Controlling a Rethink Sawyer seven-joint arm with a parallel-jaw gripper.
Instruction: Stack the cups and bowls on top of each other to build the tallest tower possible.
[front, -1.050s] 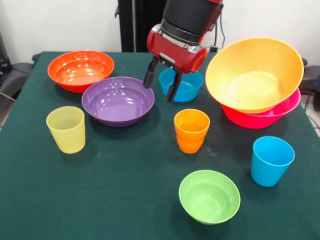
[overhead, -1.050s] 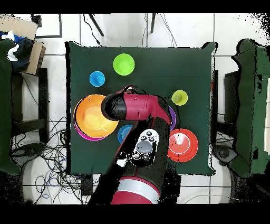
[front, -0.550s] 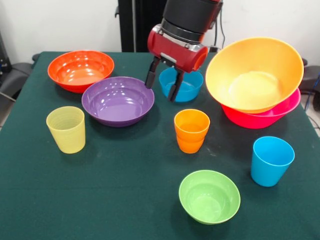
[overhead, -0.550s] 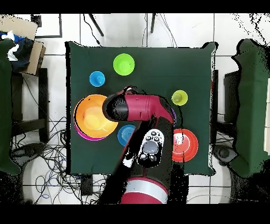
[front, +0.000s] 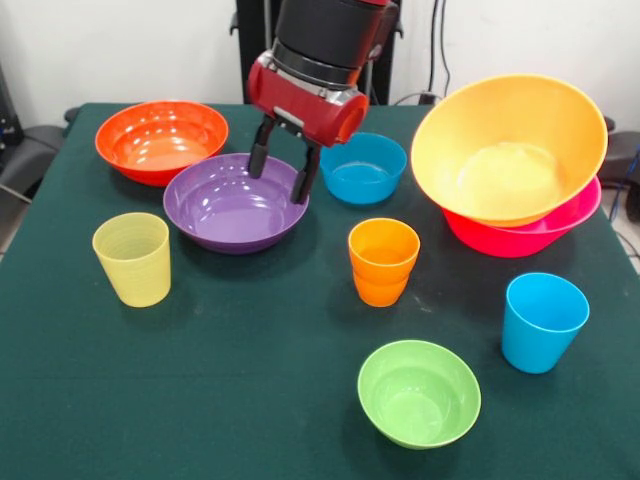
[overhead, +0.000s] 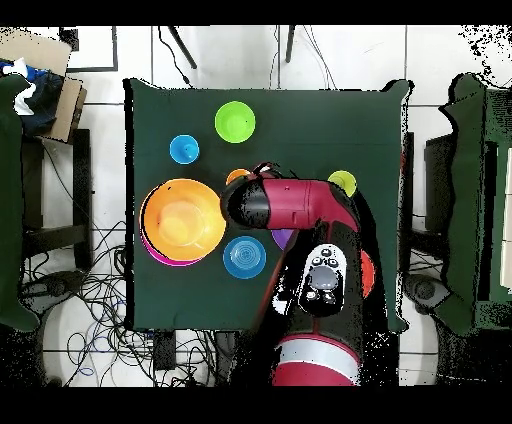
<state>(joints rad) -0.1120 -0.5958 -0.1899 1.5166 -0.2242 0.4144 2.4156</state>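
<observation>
Gripper (front: 283, 174) spread wide, holding nothing, fingers pointing down over the purple bowl's (front: 235, 203) rim. Blue bowl (front: 362, 168) just beside it, upright, mouth up. Large orange bowl (front: 510, 148) tilted in the hot pink bowl (front: 530, 233) near the table's (front: 200, 400) edge. Orange cup (front: 383, 261) mid-table, upright. No readable writing anywhere.
</observation>
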